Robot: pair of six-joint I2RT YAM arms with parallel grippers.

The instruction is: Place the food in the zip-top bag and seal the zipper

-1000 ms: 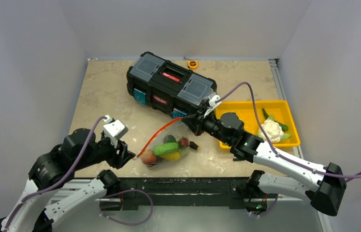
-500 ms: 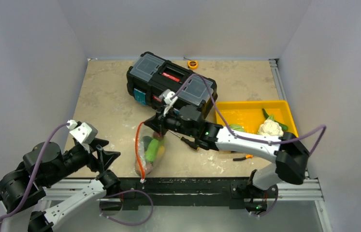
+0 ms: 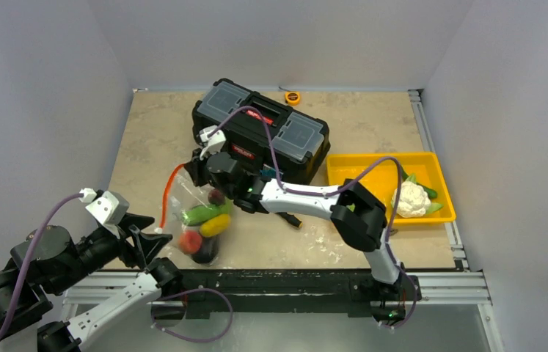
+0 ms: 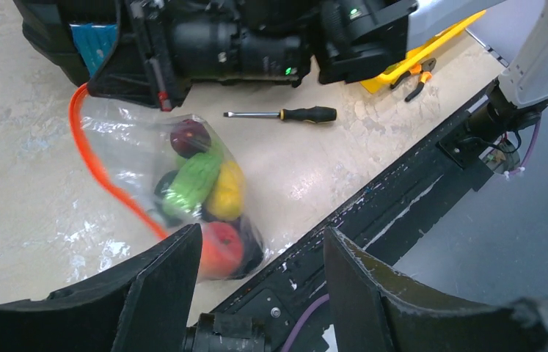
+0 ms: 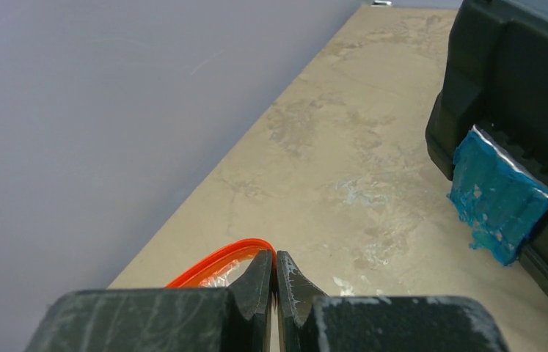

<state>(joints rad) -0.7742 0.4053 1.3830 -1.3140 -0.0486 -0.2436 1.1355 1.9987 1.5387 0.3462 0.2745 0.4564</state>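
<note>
Beige mottled table [image 3: 146, 139] under plain grey walls [image 3: 293, 37]. Right gripper [image 5: 274, 270] is pressed together on the orange zipper [image 4: 91, 158] of the clear bag [image 4: 135, 147] — food [image 4: 197, 183] inside, beside a black toolbox [image 3: 296, 136]. Left gripper [image 4: 260, 249] hangs spread, empty — exactly where the right one bites is hidden.

No wording can be read anywhere: the black toolbox [image 3: 285, 139] at the far middle of the table [image 3: 146, 139] bears a red handle label [image 3: 260, 116] and a red front label [image 3: 242, 149], both with lettering too small to read.
</note>
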